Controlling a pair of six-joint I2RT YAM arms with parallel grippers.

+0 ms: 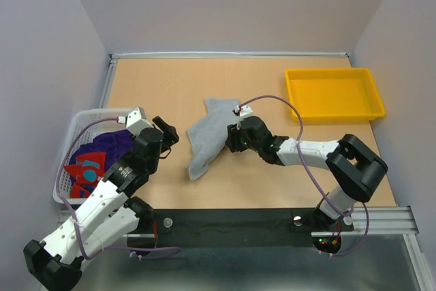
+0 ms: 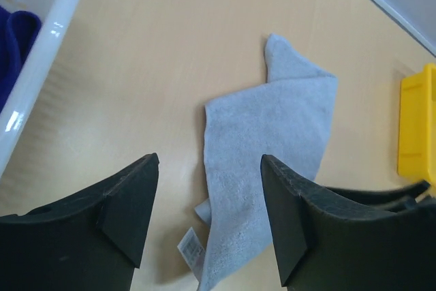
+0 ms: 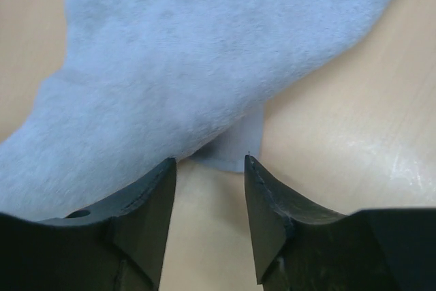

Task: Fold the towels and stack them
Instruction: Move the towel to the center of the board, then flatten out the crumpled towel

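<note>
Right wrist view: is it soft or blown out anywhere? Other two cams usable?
Right wrist: the grey towel is close up and looks soft, weave barely resolved; mild glare on the table at right; dark shadow under the towel's folded edge. Left wrist: towel nap is sharp, small highlights on the white basket rim. Top external: even light, faint shadows, no glare.

A lab test cell: blank walls (image 1: 231,5) enclose a wooden table (image 1: 170,86)

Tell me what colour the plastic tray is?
The rectangular plastic tray is yellow, clearest in the top external view.
</note>
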